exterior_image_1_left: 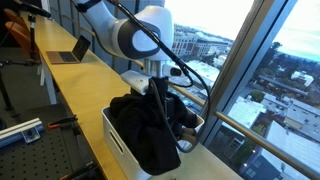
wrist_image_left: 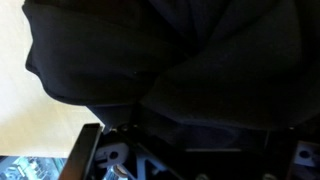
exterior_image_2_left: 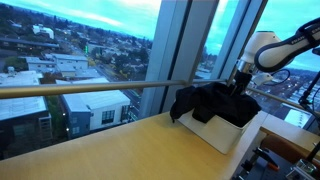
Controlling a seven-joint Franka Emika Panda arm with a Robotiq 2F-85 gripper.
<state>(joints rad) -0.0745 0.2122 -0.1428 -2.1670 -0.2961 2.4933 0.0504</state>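
Apparently spread wide, the fingers [exterior_image_1_left: 162, 93] touch black cloth [exterior_image_1_left: 143, 130].

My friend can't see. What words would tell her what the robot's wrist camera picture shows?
Crumpled black cloth fills nearly the whole picture, very close to the camera. A strip of pale tabletop shows on the left, and the gripper peeks in along the bottom edge with its jaws wide apart.
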